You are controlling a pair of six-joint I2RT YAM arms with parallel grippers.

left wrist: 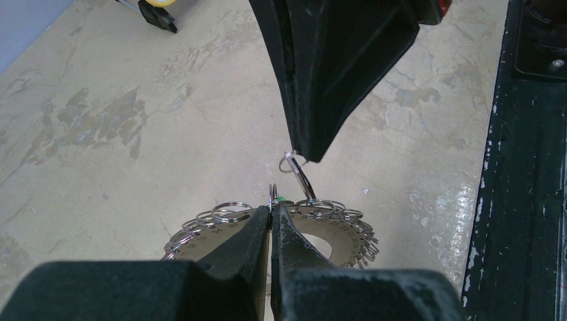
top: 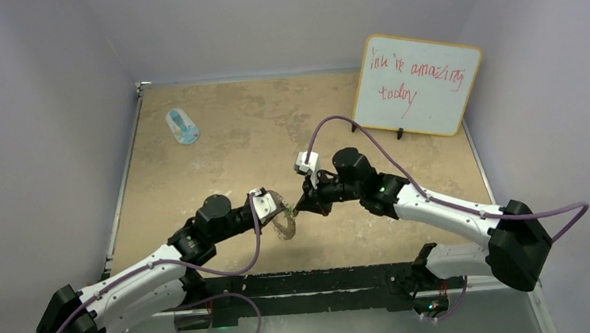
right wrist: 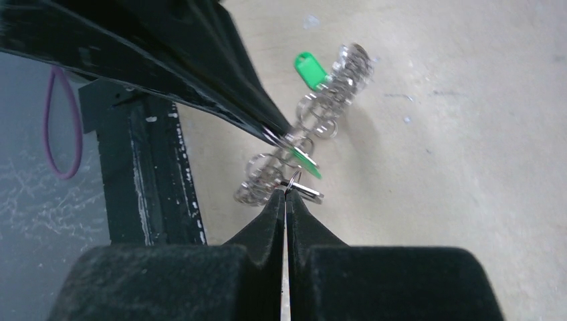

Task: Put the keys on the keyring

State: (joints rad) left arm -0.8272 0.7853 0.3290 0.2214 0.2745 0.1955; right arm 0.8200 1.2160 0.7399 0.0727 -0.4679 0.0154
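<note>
Over the table (left wrist: pixel 100 134), flat silver keyring (left wrist: pixel 214 239), loop-fringed.

You can read one sign: the white rectangular whiteboard with a yellowish frame (top: pixel 417 85), leaning at the far right, carries red handwriting, roughly "ink is amazing today"; its first word is unclear; the tiny marks on the flat silver metal keyring (left wrist: pixel 200 242) are too small to read

Overhead view from behind, down onto the table (top: pixel 218 133), wrist views close, facing each other across the keyring (left wrist: pixel 200 242)
</note>
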